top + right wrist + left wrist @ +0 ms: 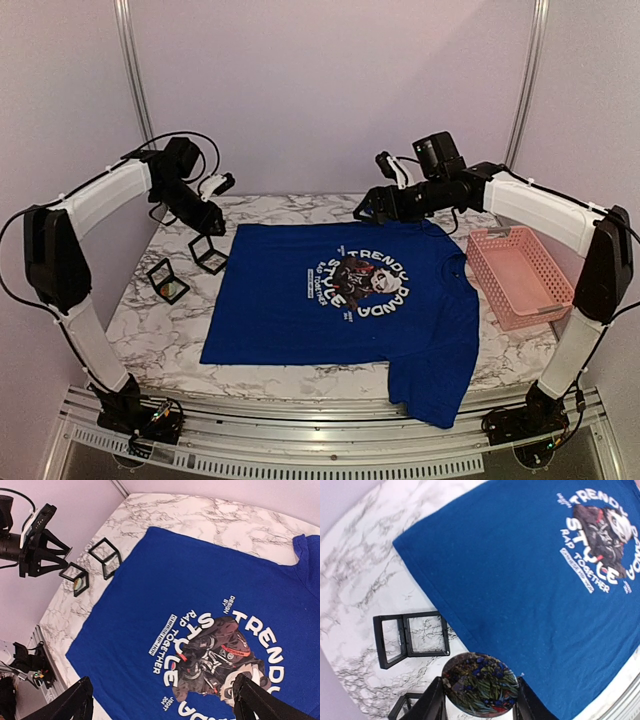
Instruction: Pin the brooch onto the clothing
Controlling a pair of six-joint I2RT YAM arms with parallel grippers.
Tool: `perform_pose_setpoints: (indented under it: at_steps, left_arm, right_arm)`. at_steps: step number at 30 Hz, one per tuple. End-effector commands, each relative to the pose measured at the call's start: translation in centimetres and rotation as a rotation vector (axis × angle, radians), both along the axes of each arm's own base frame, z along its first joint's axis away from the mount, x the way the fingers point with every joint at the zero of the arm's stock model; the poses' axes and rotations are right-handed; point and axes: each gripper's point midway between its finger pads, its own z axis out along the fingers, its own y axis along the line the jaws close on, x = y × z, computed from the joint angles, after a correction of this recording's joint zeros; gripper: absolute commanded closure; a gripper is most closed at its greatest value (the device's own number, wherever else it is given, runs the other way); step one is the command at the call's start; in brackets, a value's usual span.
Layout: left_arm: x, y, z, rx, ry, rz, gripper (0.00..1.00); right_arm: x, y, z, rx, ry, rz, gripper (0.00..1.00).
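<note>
While my left pincer (480,696) was closed on the brooch (479,680), one finger at each side of its rim, I saw a round disc painted with blue irises, green leaves and touches of red. It hung over the marble table (355,580) at the edge of the royal-blue T-shirt (520,580). My right pincer (162,680) was spread wide over the chest print, with nothing in it. White lettering around the dark panda picture (215,655) read "TRENDY PANDA", "STYLE", "RAP TOGETHER" and "DESIGN BY". I counted two brooches, one shirt, two black square boxes (208,254) (167,280) and one pink basket (520,275).
</note>
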Motion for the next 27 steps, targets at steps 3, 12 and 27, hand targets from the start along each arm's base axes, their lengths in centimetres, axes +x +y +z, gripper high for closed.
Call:
perform_pose_setpoints:
  at_steps: [3, 12, 27]
  left_arm:
    - [-7.0, -5.1, 9.3, 0.201, -0.238, -0.33, 0.82]
    - [-12.4, -7.6, 18.2, 0.766, -0.785, -0.612, 0.83]
    - [-18.1, -16.9, 19.5, 0.758, -1.209, -0.776, 0.87]
  right_arm:
    - [-2.6, 3.1, 7.7, 0.233, -0.032, 0.068, 0.06]
    - [-9.5, 8.3, 11.2, 0.304, -0.113, 0.291, 0.08]
    - [-16.4, 11.0, 14.1, 0.562, -0.041, 0.549, 0.49]
